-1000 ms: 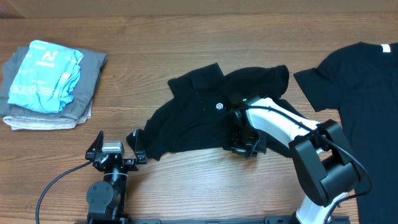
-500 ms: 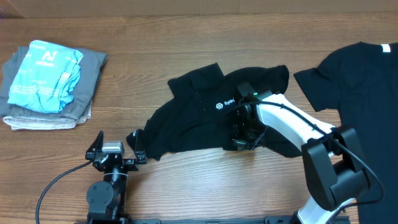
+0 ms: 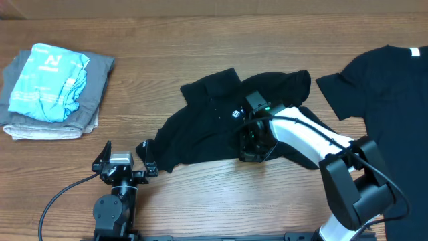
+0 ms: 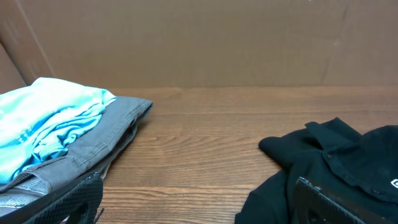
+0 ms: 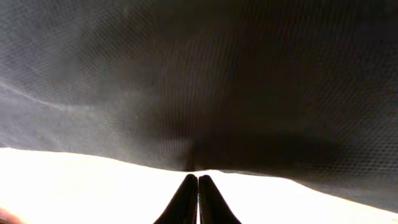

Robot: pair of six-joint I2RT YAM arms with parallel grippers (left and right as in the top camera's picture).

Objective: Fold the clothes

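Note:
A crumpled black T-shirt (image 3: 221, 127) with a small white logo (image 3: 235, 114) lies mid-table. My right gripper (image 3: 249, 146) sits at its front hem, fingers pressed together. In the right wrist view the right gripper (image 5: 198, 177) has its tips meeting the fabric's (image 5: 205, 81) lower edge, where a crease runs up from them. A second black T-shirt (image 3: 394, 114) with a white neck label (image 3: 415, 52) lies spread at the right. My left gripper (image 3: 124, 147) rests near the front left, wide open and empty; its fingers (image 4: 62, 200) frame bare wood, with the shirt's sleeve (image 4: 323, 162) to their right.
A folded stack of grey and light blue clothes (image 3: 50, 90) sits at the far left, also visible in the left wrist view (image 4: 56, 130). Bare wooden tabletop (image 3: 154, 73) lies between the stack and the crumpled shirt. A black cable (image 3: 57, 201) trails from the left gripper.
My right gripper has closed fully and shifted slightly left along the shirt's front hem. The wrist now covers the printed text beside the logo. The left arm has not moved.

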